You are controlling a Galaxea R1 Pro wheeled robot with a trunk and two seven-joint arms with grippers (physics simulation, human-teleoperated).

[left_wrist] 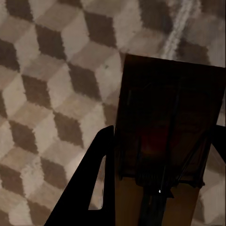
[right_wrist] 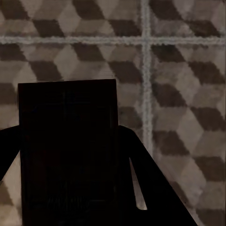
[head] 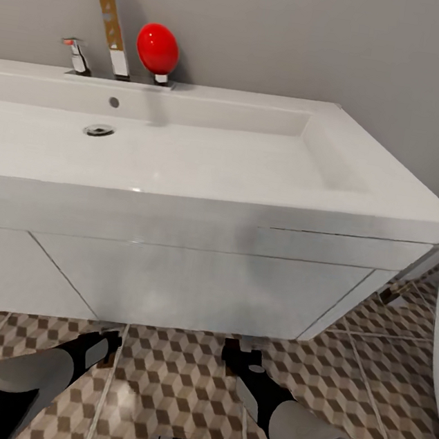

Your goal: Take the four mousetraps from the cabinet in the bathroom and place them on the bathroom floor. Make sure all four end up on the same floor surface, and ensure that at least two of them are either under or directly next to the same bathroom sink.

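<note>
- Left gripper point(head: 112, 344), lower left of the head view, clamps a trap point(left_wrist: 169, 122); right gripper point(head: 240, 357) clamps another trap point(right_wrist: 68, 150).
- Both hang over the floor point(head: 177, 374), near the sink point(head: 205, 169).
- Risk: released from height, a trap bounces or flips away from the sink.

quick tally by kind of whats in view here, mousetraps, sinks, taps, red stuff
mousetraps: 2, one in the left gripper, one in the right gripper
bathroom sink: 1
chrome tap: 1
red oval object: 1
total: 5
The small tan thing on the floor by the vanity's end is too small to tell, so it is not counted.
</note>
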